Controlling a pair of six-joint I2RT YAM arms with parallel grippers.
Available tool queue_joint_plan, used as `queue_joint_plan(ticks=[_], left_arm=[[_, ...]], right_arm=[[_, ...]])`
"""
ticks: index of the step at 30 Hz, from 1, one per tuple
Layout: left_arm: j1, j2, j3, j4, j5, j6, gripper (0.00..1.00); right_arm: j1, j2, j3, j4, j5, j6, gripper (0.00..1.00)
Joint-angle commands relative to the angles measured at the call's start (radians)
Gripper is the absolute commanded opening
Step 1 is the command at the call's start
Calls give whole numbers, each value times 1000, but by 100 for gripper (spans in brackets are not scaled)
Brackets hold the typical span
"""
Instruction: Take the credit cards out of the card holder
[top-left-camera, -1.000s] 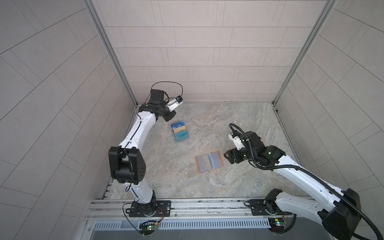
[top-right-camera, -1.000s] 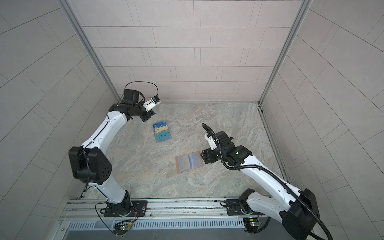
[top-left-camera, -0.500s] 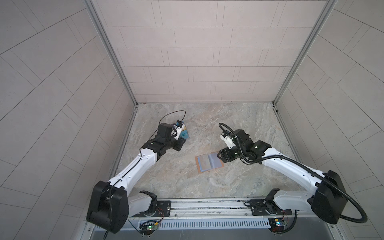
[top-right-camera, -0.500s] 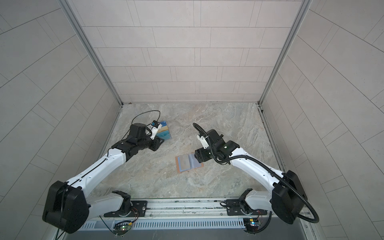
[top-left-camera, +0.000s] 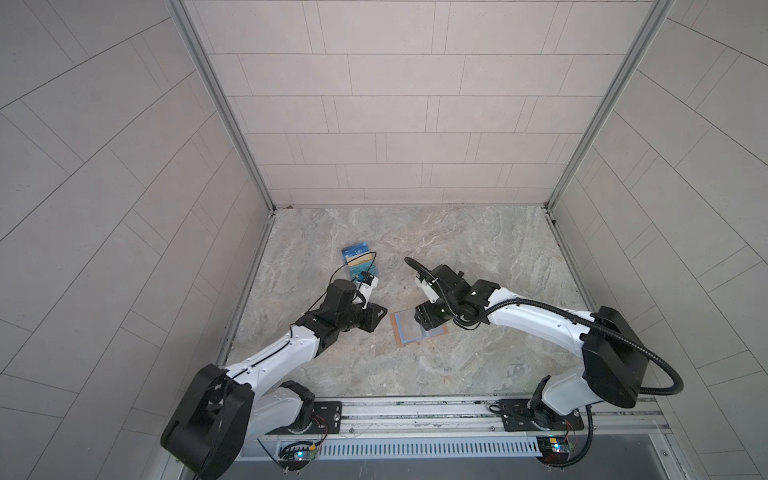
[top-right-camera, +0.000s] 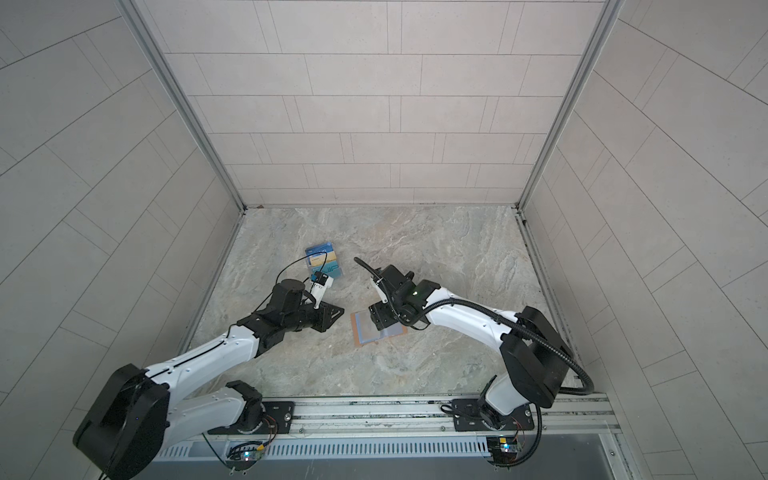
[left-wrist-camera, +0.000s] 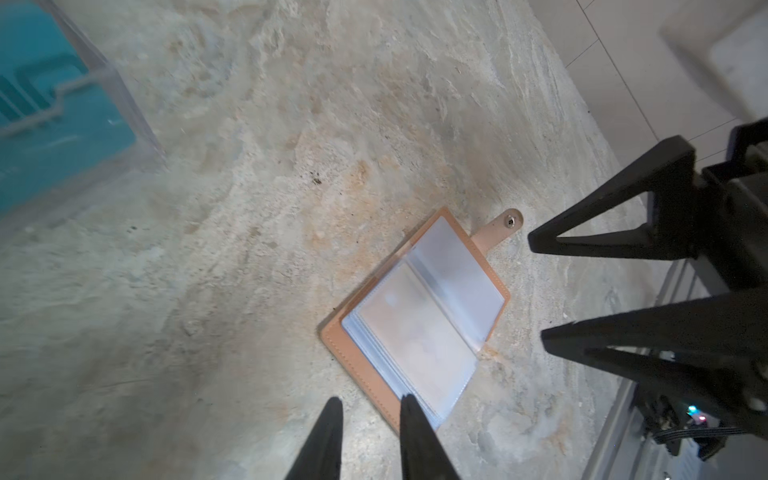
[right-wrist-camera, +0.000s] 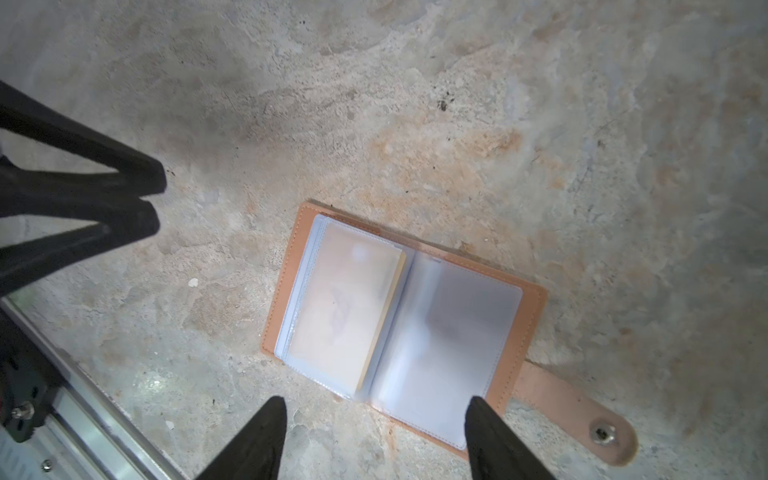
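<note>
Marbled stone desk (top-left-camera: 478, 257) enclosed by tiled walls (top-left-camera: 395, 104); card holder (right-wrist-camera: 281, 307) lies open and flat near its middle, snap tab (right-wrist-camera: 598, 432) unfastened, a gold credit card (right-wrist-camera: 345, 311) showing through one frosted sleeve; right gripper (right-wrist-camera: 374, 401) above it, fingers spread wide, empty; left gripper (left-wrist-camera: 370, 399) just beside its edge, fingers narrowly parted, empty; card pile (top-left-camera: 359, 259) lies apart, farther back.

We find the card holder (top-left-camera: 409, 333) lying open on the table (top-left-camera: 490, 249), near its middle. Behind it and to the left sits the card pile (top-left-camera: 358, 261). The left gripper (left-wrist-camera: 370, 405) hangs just left of the card holder, the right gripper (right-wrist-camera: 374, 405) over its right half.
</note>
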Motion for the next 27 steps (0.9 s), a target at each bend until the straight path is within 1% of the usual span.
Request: queue_joint_plan(ticks=[1, 2, 9, 12, 15, 22, 27], left_arm=[[-7, 39, -36, 130, 22, -63, 23], [-44, 58, -44, 155, 26, -72, 22], [-70, 156, -67, 266, 46, -101, 11], [-71, 191, -83, 322, 49, -109, 9], [-71, 232, -97, 368, 41, -119, 7], [-73, 346, -117, 499, 59, -163, 1], [-71, 368, -127, 546, 58, -183, 0]], right_arm=[[30, 46, 43, 19, 56, 49, 68], [41, 60, 50, 24, 67, 57, 68], [78, 129, 63, 62, 116, 111, 68], [85, 153, 57, 80, 126, 133, 60], [89, 168, 49, 104, 129, 159, 59], [100, 178, 21, 150, 142, 189, 64], [110, 190, 13, 154, 157, 197, 66]])
